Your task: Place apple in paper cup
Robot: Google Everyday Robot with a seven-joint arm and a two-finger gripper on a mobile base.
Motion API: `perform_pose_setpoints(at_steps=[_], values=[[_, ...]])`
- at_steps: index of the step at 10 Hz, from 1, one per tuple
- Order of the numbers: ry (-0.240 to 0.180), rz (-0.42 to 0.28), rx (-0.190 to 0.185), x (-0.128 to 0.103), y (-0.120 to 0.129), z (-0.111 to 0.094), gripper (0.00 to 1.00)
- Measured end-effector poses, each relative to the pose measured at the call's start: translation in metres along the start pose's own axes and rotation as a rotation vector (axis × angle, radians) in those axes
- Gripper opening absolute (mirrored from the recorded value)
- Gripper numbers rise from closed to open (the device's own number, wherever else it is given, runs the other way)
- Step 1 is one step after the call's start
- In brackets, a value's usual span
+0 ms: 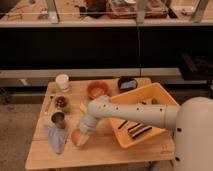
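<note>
Grasp step, we judge. Gripper (80, 137) down at the apple (74, 136), front-left of the table (102, 151); we cannot tell its grip (hold unconfirmed). Paper cup (62, 81) well apart, back-left. Next: secure, lift, carry over.

The gripper (80, 138) sits at the apple (74, 136) near the counter's (105, 151) front edge, well apart from the paper cup (62, 81)
</note>
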Motion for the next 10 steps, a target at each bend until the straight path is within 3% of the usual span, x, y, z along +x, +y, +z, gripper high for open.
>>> perform_pose_setpoints(at_steps=[1,5,6,9,10], values=[[0.008,-0.010,0.014,-0.004,-0.002,-0.012,0.48],[0.034,-0.091,0.101,-0.032,-0.038,-0.092,0.48],[0.034,-0.120,0.131,-0.038,-0.063,-0.117,0.46],[0.015,-0.203,0.221,-0.057,-0.135,-0.169,0.22],[0.006,-0.223,0.244,-0.063,-0.154,-0.177,0.21]])
